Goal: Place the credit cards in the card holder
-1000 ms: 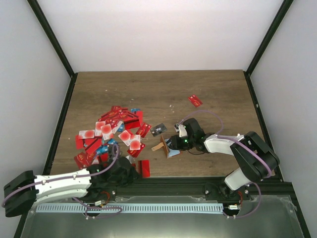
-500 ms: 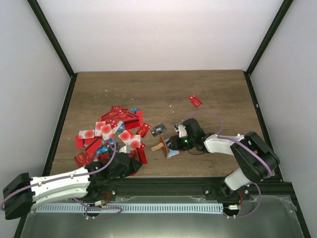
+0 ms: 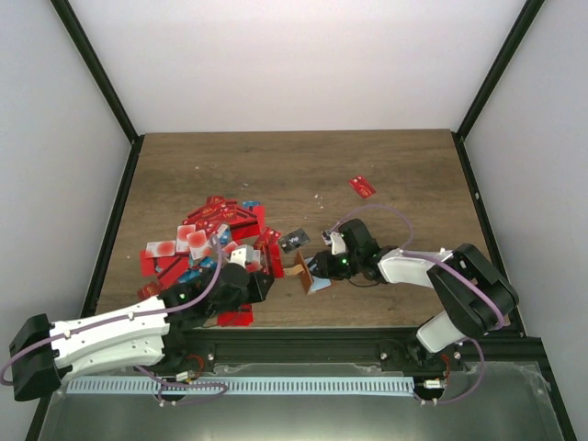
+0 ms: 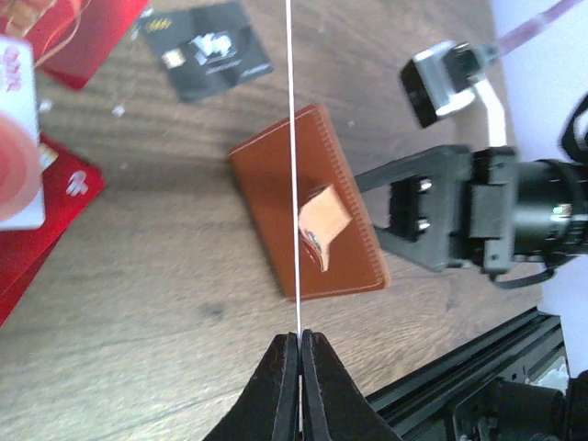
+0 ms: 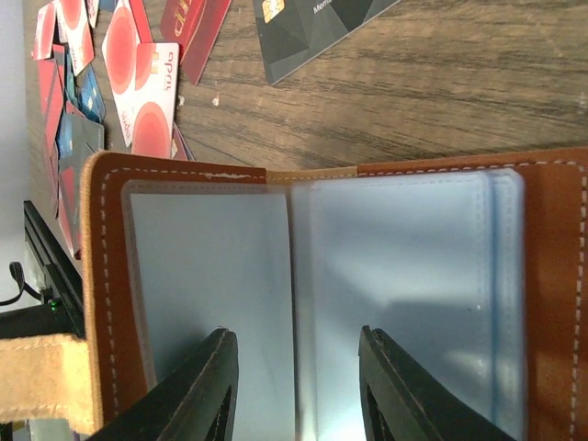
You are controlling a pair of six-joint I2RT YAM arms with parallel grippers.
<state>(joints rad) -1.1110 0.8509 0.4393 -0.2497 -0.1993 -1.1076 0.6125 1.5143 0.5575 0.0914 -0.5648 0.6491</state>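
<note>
Left gripper [image 4: 299, 336], clenched on 1 thin red plastic credit card [image 4: 292, 138], faces the empty-looking orange-brown leather card holder [image 4: 266, 184] just ahead, propped open by the right gripper [image 5: 296, 335].

Cards [image 3: 209, 228] left of card holder [image 3: 299, 271]

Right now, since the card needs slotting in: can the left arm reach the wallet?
Probably yes: only bare table lies between the left gripper, shut on a card, and the wallet. But its outside faces that arm, the pockets away.
</note>
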